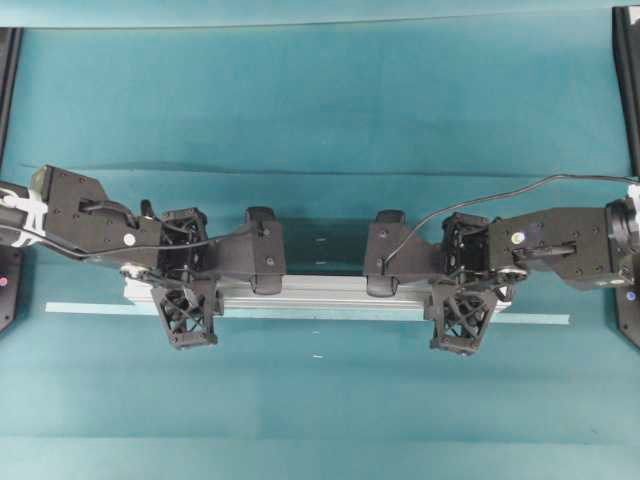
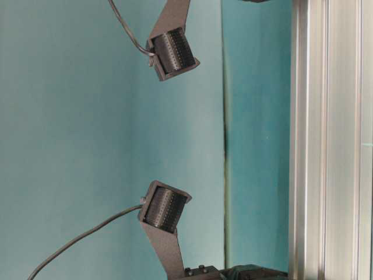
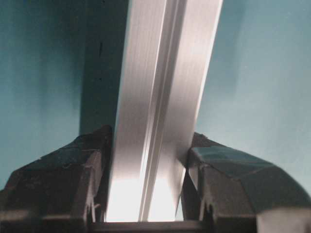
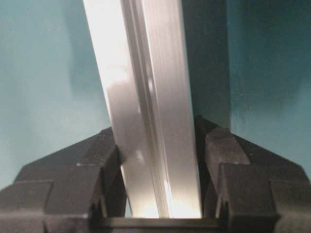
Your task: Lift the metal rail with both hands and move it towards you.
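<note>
Count: one metal rail [image 1: 340,296], two grippers, one thin pale-blue tape strip [image 1: 300,313], one teal table [image 1: 320,110]. Rail runs 9-to-3 o'clock across the middle of the overhead view, slightly toward 6 o'clock of centre, with the tape strip just beside it on the 6 o'clock side and sticking out past both rail ends. Left gripper [image 1: 266,262] comes in from 9 o'clock, right gripper [image 1: 384,262] from 3 o'clock; both sit over the rail, well apart, bare rail between them. Left wrist view: both fingers [image 3: 63,184] flank the rail [image 3: 160,97], one on each side face, pressed against it, so they are part closed and clamped on the rail. Right wrist view: same picture, fingers [image 4: 243,170] on both sides of the rail [image 4: 146,97], tight against the metal, no gap visible. Rail grooves run lengthwise toward 12 o'clock in both wrist views. Table-level view: rail [image 2: 332,140] fills the 3 o'clock edge as a vertical grooved band; two black wrist camera modules with cables at 12 and 6 o'clock. Can't tell whether the rail is off the table or resting on it.
</note>
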